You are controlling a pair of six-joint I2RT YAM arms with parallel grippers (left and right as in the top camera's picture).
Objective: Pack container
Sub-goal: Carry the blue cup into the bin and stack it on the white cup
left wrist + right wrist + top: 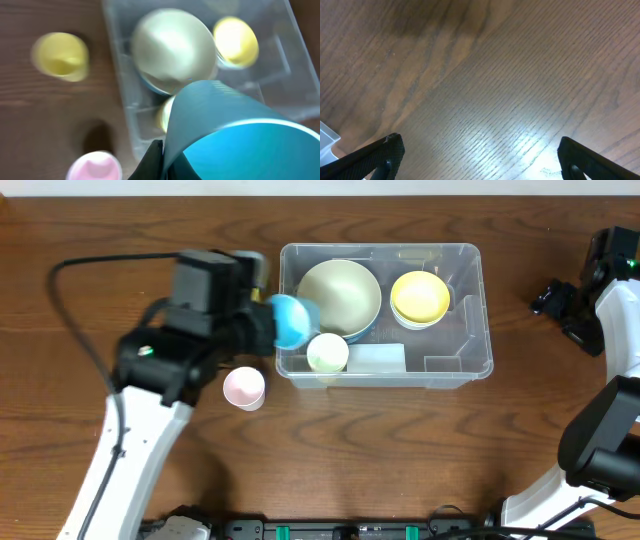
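From above, the container (470, 365) sits in the middle of the wooden table (100, 220), long side running left to right. Inside it are a big pale green bowl (340, 297) on the left, a yellow bowl (420, 298) to its right, a small pale cup (327, 352) against the near wall and a white label (377, 358) beside that cup. The left gripper (277, 323) is clamped on a blue cup (293, 320), which is over the container's left wall. A pink cup (244, 388) stands on the table just outside the near left corner. The right gripper (555, 298) is off to the right, well apart from the container. The left wrist view is blurred: the blue cup (235, 135) fills the lower right, with the green bowl (172, 50) and yellow bowl (236, 41) beyond it inside the clear wall (120, 70). A yellow cup (61, 55) and the pink cup (95, 167) stand on the wood outside. In the right wrist view, the right gripper (480, 160) is spread wide over bare wood, holding nothing, one of its fingertips (385, 155) at each lower corner.
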